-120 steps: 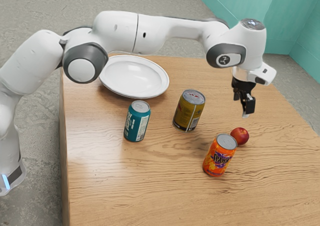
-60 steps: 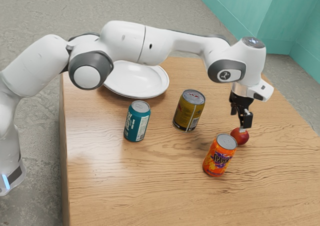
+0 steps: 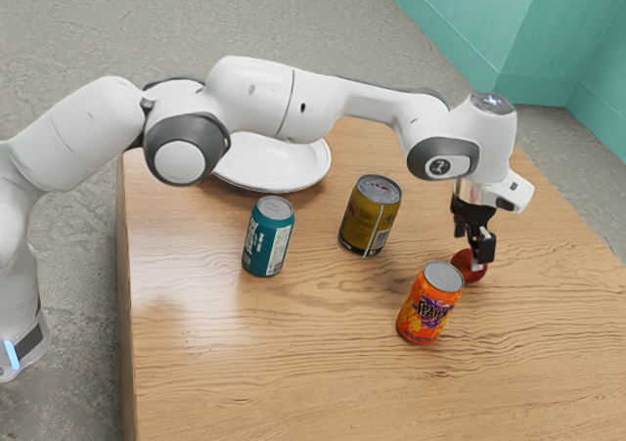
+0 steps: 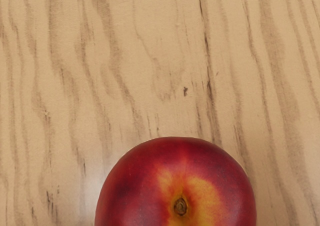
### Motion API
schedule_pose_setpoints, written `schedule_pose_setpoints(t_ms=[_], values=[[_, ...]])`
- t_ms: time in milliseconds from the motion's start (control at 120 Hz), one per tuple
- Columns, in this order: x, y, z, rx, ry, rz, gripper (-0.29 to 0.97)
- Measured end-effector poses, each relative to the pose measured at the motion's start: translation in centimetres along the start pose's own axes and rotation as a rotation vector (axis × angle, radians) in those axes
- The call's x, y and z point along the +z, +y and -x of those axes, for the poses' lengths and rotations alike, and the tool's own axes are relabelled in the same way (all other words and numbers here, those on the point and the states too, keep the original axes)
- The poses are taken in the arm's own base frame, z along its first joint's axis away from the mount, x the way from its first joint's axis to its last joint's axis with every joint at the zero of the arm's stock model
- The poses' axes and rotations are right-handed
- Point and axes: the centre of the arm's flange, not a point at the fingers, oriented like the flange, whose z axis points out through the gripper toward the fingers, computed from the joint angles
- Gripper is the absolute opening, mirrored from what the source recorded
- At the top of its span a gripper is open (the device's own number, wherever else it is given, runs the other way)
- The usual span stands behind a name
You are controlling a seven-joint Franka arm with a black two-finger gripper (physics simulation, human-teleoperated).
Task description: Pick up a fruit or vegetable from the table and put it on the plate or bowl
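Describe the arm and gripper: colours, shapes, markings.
The arm is glossy white with rounded, tubular links and grey round joint caps; the cap near the wrist bears a small white mark. A blue light glows low on its base. The gripper is black.

Bare simulated room: wooden table (image 3: 293,363), grey speckled floor (image 3: 98,21), teal wall panels (image 3: 548,21).

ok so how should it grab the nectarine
Across the nectarine's round middle, coming straight down from above. It sits with its stem end up on the table, and the orange soda can close beside it crowds a sideways approach.
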Motion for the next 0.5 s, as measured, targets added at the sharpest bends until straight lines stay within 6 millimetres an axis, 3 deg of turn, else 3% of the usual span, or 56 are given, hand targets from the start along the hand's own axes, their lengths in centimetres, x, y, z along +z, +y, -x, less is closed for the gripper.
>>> schedule_pose_setpoints(t_ms=[500], values=[[2.7, -0.3, 0.1, -0.008, -0.013, 0.004, 0.68]])
